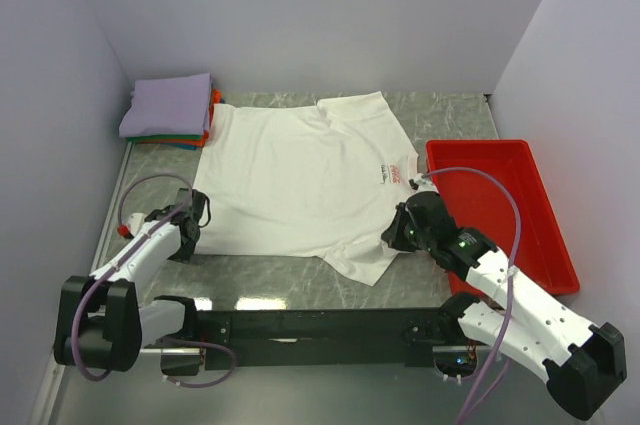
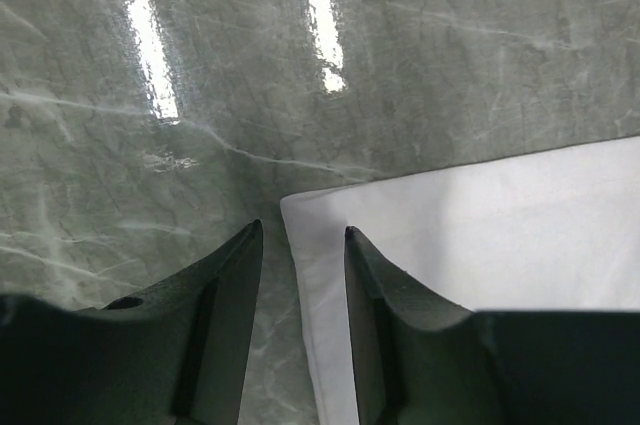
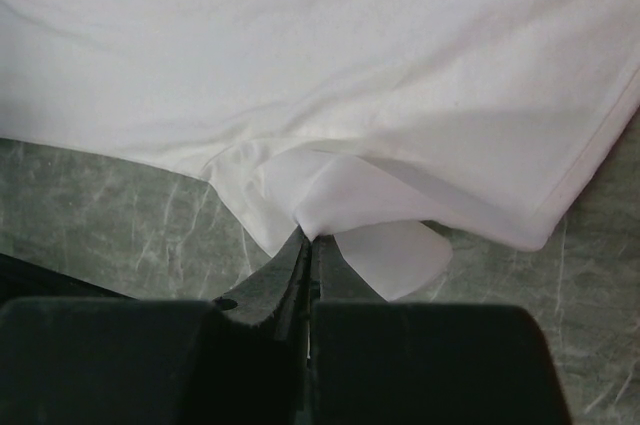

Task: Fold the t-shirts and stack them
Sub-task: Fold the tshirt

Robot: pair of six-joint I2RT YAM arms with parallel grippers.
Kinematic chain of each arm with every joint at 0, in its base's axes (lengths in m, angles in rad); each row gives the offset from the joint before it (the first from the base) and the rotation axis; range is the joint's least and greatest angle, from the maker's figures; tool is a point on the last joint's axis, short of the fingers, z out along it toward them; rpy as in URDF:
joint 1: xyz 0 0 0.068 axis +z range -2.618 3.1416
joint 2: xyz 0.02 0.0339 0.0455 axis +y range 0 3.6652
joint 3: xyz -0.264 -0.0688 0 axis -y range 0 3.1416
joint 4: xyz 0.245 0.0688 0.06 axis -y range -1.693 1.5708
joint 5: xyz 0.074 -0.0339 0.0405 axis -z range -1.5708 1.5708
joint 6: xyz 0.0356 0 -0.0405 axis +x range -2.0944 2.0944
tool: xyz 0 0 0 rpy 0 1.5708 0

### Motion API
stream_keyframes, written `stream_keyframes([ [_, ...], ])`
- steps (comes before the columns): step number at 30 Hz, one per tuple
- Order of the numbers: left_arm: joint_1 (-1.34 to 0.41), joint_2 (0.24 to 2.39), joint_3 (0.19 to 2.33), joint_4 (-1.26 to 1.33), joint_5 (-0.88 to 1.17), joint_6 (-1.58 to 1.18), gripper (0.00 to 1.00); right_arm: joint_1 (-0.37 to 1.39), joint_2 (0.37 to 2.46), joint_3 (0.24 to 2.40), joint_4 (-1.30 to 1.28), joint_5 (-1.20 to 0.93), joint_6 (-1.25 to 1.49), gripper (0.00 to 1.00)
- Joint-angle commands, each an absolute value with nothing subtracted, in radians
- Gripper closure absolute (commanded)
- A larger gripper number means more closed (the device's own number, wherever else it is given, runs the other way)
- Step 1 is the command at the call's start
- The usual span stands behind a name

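A white t-shirt with a small red chest logo lies spread flat on the marble table. My left gripper stands open at the shirt's near left corner. In the left wrist view that corner lies between the two fingers, left gripper, and the jaws are apart and not pressing it. My right gripper is shut on a pinched fold of the shirt's cloth at its near right edge, right gripper. A stack of folded t-shirts, lavender on top, sits at the back left.
A red plastic tray stands on the right side of the table, just beyond my right arm. Grey walls close in on the left, back and right. Bare marble runs between the shirt's near edge and the arm bases.
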State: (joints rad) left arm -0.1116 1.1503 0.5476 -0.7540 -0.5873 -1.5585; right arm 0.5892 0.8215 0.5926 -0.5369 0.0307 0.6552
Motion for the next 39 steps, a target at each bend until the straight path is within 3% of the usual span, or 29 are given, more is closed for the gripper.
stream_keyframes([
  [1,-0.104,1.172,0.558,-0.769,-0.589,-1.572,0.57,0.575,0.828,0.583,-0.503,0.018,0.634,1.0],
  [10,-0.086,1.227,0.563,-0.721,-0.581,-1.54,0.68,0.561,0.831,0.589,-0.508,0.006,0.63,1.0],
  [14,-0.081,1.21,0.563,-0.701,-0.609,-1.513,0.81,0.558,0.822,0.594,-0.52,0.006,0.634,1.0],
  [15,-0.08,1.198,0.563,-0.696,-0.62,-1.496,0.92,0.558,0.816,0.595,-0.525,0.005,0.638,1.0],
  [16,-0.078,1.174,0.563,-0.693,-0.653,-1.488,0.96,0.558,0.813,0.598,-0.531,0.003,0.638,1.0],
  [18,-0.078,1.144,0.561,-0.69,-0.689,-1.465,0.99,0.557,0.804,0.618,-0.569,0.006,0.647,1.0],
  [30,-0.078,0.792,0.466,-0.756,-0.773,-1.537,1.0,0.557,0.617,0.664,-0.776,-0.011,0.724,1.0],
  [39,-0.078,0.735,0.477,-0.79,-0.779,-1.537,1.0,0.557,0.448,0.756,-1.005,-0.029,0.792,1.0],
])
